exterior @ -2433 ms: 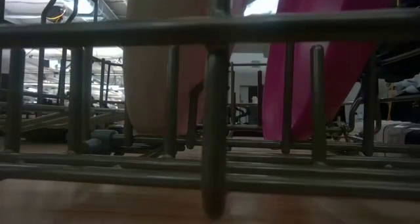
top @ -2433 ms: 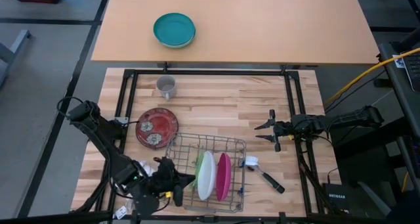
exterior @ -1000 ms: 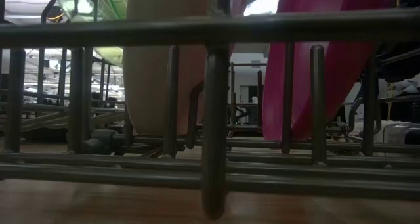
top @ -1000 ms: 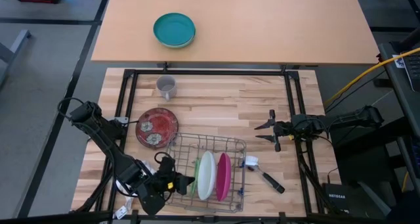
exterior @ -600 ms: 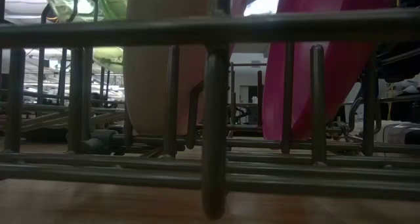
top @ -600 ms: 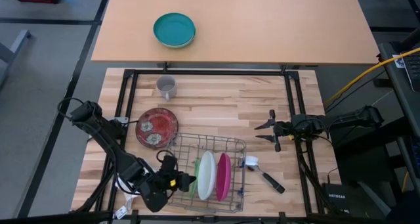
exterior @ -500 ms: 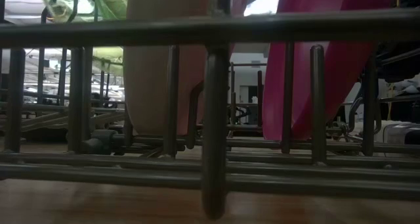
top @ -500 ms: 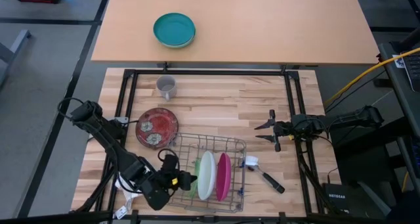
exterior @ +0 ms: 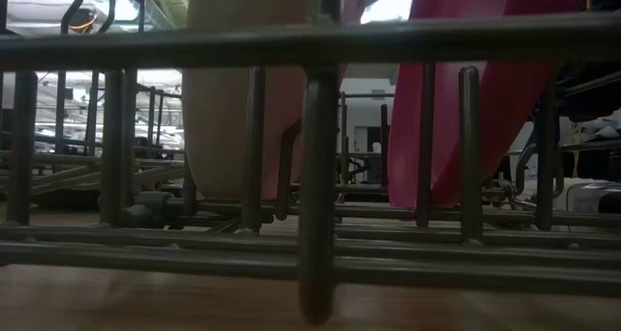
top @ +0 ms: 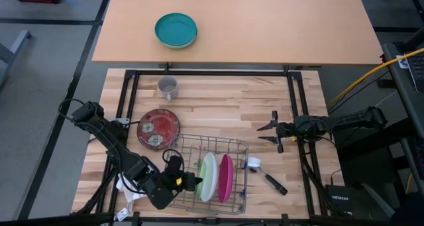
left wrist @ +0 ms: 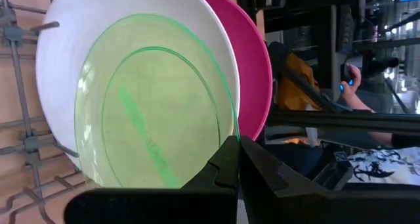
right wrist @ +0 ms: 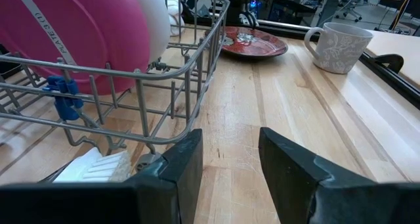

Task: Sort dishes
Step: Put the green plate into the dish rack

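Note:
A wire dish rack stands at the table's near middle. In it a white plate and a magenta-pink plate stand on edge, their lower rims between the wires. My left gripper is at the rack's left side, shut on a pale green plate that stands on edge close beside the white plate. A dark red plate lies flat on the table, left of the rack's far end. My right gripper waits open, right of the rack. My left gripper pinches the pale green plate's rim between its two fingers. The fingers come from the table's left, slanting a little downward. The plate stands on edge over the rack, its face toward the white plate. Whether its lower rim touches the wires I cannot tell.
A grey mug stands on the table's far left part. A teal bowl sits on the further tabletop beyond. A dish brush lies right of the rack. Bare wood lies between the rack and my right gripper.
My left gripper has gone a little toward the table's right, toward the white plate, and turned clearly, carrying the pale green plate on edge. The plate now stands close against the white plate and no longer shows in the low view.

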